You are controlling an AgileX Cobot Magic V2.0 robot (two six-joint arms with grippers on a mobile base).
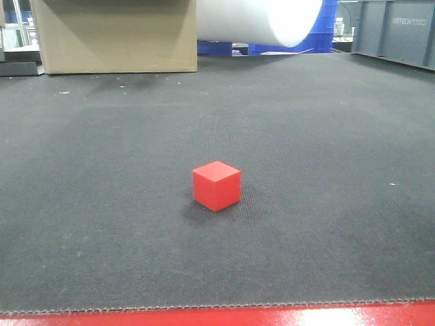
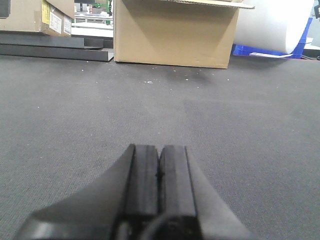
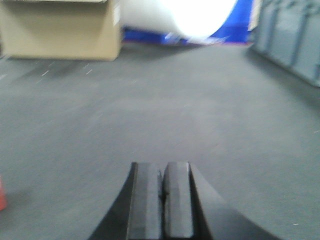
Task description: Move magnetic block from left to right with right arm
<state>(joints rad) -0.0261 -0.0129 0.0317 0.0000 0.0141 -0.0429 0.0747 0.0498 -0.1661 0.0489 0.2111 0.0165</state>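
Seemingly magnetic block left of closed right end effector

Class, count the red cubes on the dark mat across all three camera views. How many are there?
1. The magnetic block sits near the middle of the mat in the front view; the red sliver at the right wrist view's left edge is probably the same cube.

Loads of open mat all around the red cube; a cardboard box and other things way back.
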